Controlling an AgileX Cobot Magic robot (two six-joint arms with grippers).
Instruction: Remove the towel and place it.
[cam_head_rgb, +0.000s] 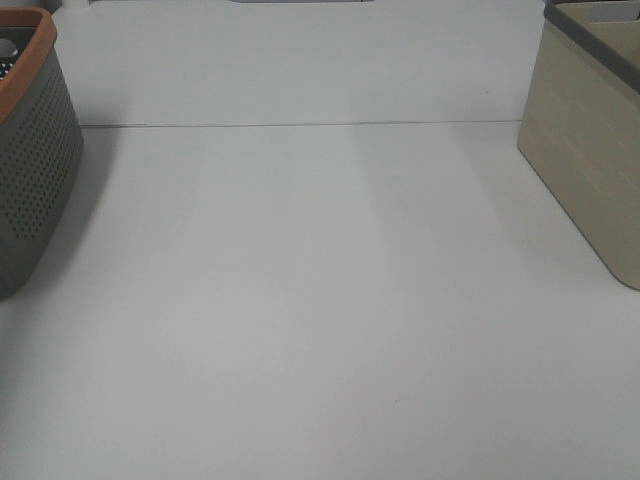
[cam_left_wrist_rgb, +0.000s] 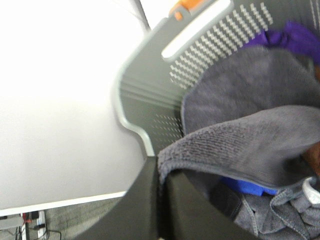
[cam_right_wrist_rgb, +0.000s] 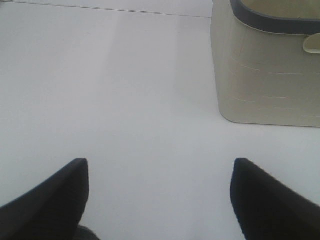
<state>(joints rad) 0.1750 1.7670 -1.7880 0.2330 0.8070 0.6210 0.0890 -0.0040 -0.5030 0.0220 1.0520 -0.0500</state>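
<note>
In the left wrist view my left gripper is shut on a corner of a grey towel and holds it over the grey perforated basket. More grey cloth, a purple cloth and a blue cloth lie inside the basket. In the exterior high view the basket with its orange rim stands at the far left; neither gripper shows there. In the right wrist view my right gripper is open and empty above the white table.
A beige bin with a dark rim stands at the right edge of the table; it also shows in the right wrist view. A seam crosses the white table at the back.
</note>
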